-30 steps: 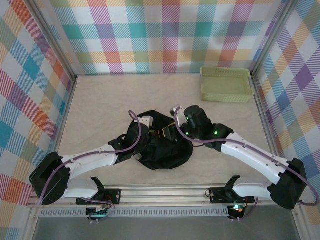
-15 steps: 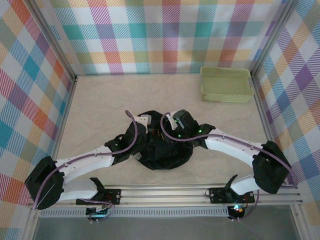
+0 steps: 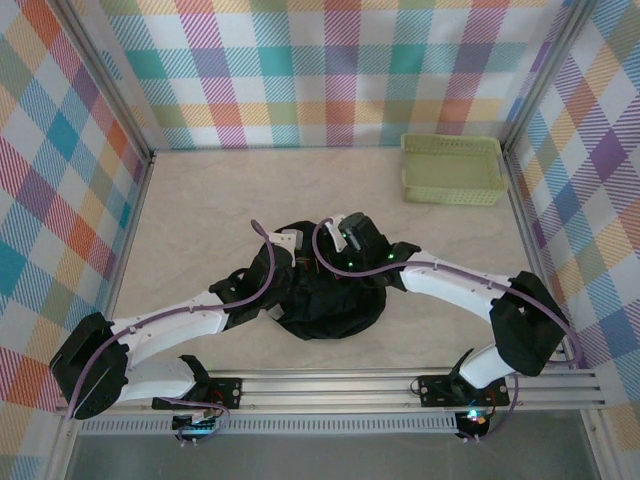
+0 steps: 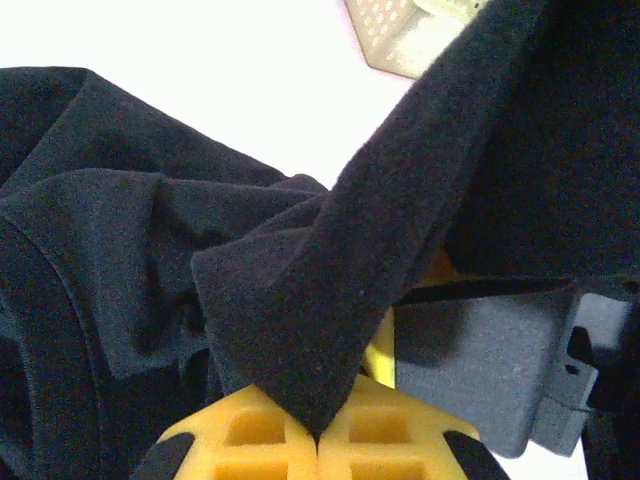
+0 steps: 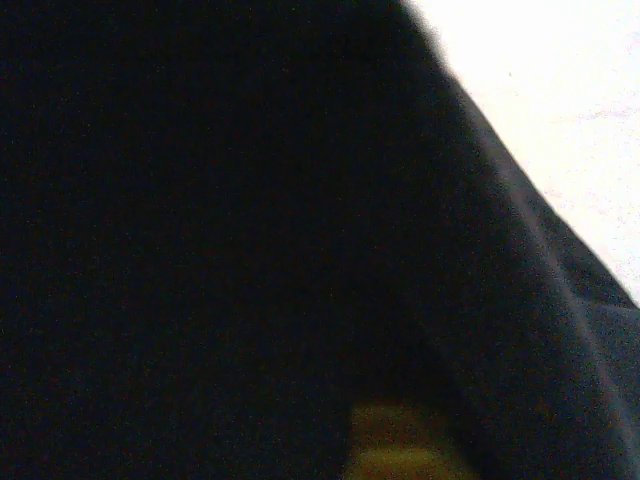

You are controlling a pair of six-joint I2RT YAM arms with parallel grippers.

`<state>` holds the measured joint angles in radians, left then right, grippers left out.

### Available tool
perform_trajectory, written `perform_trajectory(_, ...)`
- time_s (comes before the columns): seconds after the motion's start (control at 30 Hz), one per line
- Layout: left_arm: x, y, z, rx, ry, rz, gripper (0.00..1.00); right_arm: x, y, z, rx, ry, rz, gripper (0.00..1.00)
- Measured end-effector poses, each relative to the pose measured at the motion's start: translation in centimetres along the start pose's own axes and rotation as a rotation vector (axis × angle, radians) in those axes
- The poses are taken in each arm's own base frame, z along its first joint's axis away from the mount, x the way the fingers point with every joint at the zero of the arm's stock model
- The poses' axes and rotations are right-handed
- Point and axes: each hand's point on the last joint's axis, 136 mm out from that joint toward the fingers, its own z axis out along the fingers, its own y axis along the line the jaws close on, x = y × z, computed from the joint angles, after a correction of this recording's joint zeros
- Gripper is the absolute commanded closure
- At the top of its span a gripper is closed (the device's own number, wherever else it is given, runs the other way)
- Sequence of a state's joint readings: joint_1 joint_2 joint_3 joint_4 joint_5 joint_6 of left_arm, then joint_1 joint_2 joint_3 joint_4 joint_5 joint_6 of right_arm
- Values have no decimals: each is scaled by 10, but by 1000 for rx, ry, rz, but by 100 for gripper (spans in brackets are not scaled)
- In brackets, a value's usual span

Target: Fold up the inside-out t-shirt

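The left tool (image 4: pixel 318 445), reaching in from the near-left corner of the surface (image 3: pixel 200 210), has its yellow fingers pressed together on the pointed tip of a fold of the inside-out t-shirt (image 3: pixel 330 310). From that pinch the cloth rises in a taut band up and to the right in the left wrist view. The black shirt itself lies as a rumpled heap at the middle of the surface, between the two arms, with no flat panel, sleeve or hem laid out.

Just right of the pinch, the right tool (image 3: pixel 335 255) is buried in the top of the heap. Its own camera is smothered in dark fabric with only a dim yellow patch at the bottom edge, so whether it is spread or clamped cannot be told. At the far right corner sits the pale green basket (image 3: pixel 452 170), well apart from the shirt.

The risks look plain. The left grip holds only a tip of cloth, and a firm pull could slip it free. The two tools work nearly touching, so they might knock together or drag the same layer opposite ways. With the heap this bunched, either could lift several layers at once.
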<state>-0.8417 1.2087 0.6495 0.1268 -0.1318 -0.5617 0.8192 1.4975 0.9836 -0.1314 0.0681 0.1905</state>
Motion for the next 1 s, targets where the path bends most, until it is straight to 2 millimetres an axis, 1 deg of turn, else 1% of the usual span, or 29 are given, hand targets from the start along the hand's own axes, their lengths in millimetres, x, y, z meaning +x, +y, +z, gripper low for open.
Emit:
perform_trajectory(0.07,0,0,0,-2,1,1,100,-3,1,-1,0,-5,4,100)
perform_trajectory(0.13,2,4,1,-21,9,3,100,-3,3,-7,6,-1,2,100)
perform_trajectory(0.2,5,8,2,-49,26,9,95,-1,7,-18,10,6,3,100)
perform_trajectory(0.27,6,11,5,-74,45,22,86,-1,10,-38,8,6,19,100)
perform_trajectory(0.37,3,6,10,-82,64,44,82,-5,14,-71,1,-4,57,100)
perform_trajectory(0.47,0,0,15,-79,78,67,74,-4,12,-102,13,-10,108,100)
perform_trajectory(0.57,3,0,16,-80,103,84,69,5,10,-124,14,3,151,100)
perform_trajectory(0.7,3,-4,14,-85,123,117,62,11,9,-148,10,12,193,100)
perform_trajectory(0.77,3,-5,13,-94,127,143,58,9,4,-161,44,3,201,100)
perform_trajectory(0.87,4,1,4,-130,131,170,50,7,-17,-179,164,-19,214,100)
perform_trajectory(0.9,3,3,-1,-141,126,173,47,11,-27,-184,215,-15,226,100)
perform_trajectory(1.0,-5,12,-20,-178,93,181,41,32,-51,-190,338,38,264,100)
